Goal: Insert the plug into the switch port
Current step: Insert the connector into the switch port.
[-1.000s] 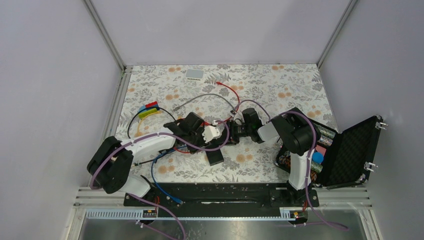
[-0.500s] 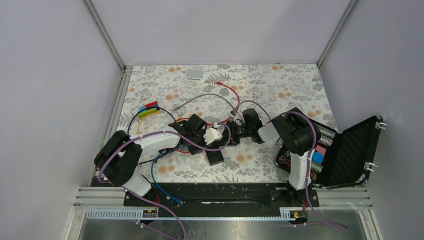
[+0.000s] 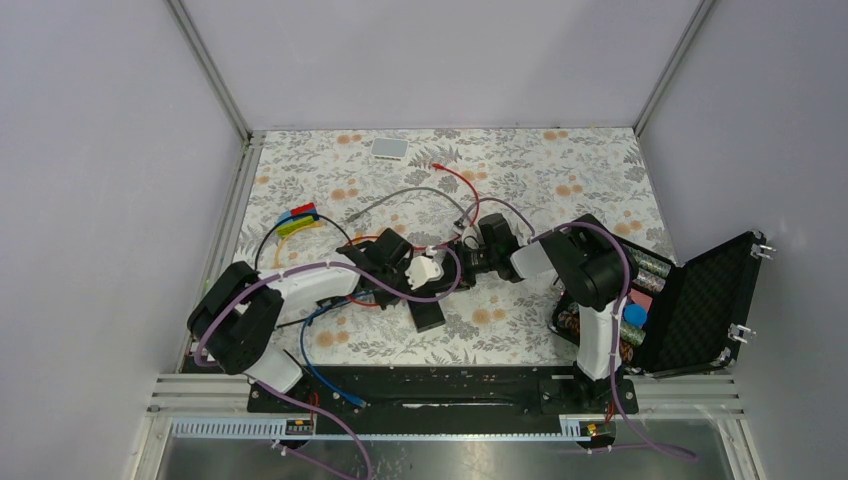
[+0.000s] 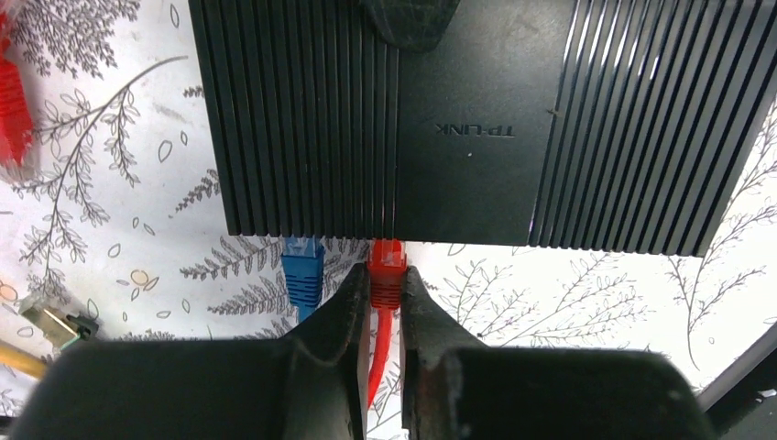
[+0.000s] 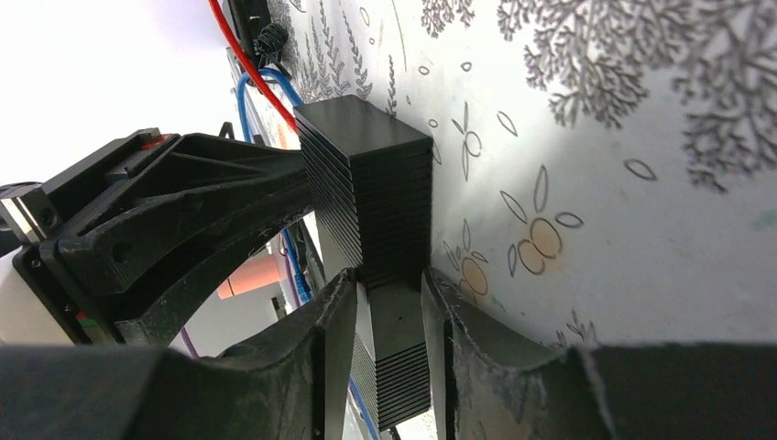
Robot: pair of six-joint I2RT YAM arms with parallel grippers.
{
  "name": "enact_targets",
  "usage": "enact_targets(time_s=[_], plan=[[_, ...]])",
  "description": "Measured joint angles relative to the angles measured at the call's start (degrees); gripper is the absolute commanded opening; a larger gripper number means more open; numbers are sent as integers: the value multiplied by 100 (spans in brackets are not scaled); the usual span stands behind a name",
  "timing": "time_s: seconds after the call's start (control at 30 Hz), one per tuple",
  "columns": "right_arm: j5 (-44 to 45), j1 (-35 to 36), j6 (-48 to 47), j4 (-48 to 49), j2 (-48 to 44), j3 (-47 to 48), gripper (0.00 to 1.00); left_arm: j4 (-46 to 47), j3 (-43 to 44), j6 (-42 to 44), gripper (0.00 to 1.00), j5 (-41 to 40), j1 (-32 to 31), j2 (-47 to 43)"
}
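Left claw point(image 4: 385, 286), narrowed within the last second, is clenching the red plug point(image 4: 388, 257), lower centre of frame, at the TP-LINK switch point(image 4: 476, 183) edge. Right claw point(image 5: 389, 293) is grasping the switch. Insertion is looking ready to proceed.

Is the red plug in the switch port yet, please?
Cannot tell: the red plug meets the switch edge, pinched by the left pincer; tip hidden.

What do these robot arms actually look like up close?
The left arm and right arm each pair white shell segments with chunky black joints. A purple cable loops along each. Both stand on a black base plate. The fingers are thick matte black wedges.
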Motion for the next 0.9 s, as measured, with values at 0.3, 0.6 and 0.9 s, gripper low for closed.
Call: enact_targets(time_s=[0.3,0.6,0.9], plan=[[-20,116,-33,-9,105,122,37,-247,52,-197,0,-133,-26,-50],[-127,170,-26,37,214,216,36,-608,245,-361,0,-407,-201,-15],[-98,201,57,149,219,186,34,-953,518,-686,0,-590,-343,264]])
